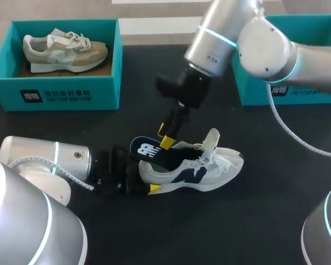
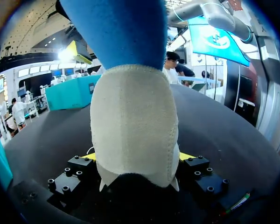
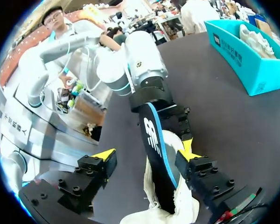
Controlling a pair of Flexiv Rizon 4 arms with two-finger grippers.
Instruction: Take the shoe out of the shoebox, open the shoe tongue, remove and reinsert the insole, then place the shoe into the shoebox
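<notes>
Left fingers (image 2: pixel 186 157) clamped on the heel of the white shoe (image 1: pixel 201 171), which sits on its sole in the middle of the table (image 1: pixel 265 215), toe to the right. Right fingers (image 3: pixel 104 155) spread wide above the heel opening; the dark insole (image 1: pixel 148 151) sticks half out of the shoe between them, against one finger only. Teal shoebox (image 1: pixel 55 91) far left holds a beige shoe (image 1: pixel 63 51); second shoebox (image 1: pixel 276 91) far right.

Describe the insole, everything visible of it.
The insole is a thin, foam-like piece, dark on top with a white logo, blue along its edge and underside. Its heel end sticks up, tilted, out of the white shoe; the front is hidden inside. It stands between the right gripper's open fingers, against one.
</notes>
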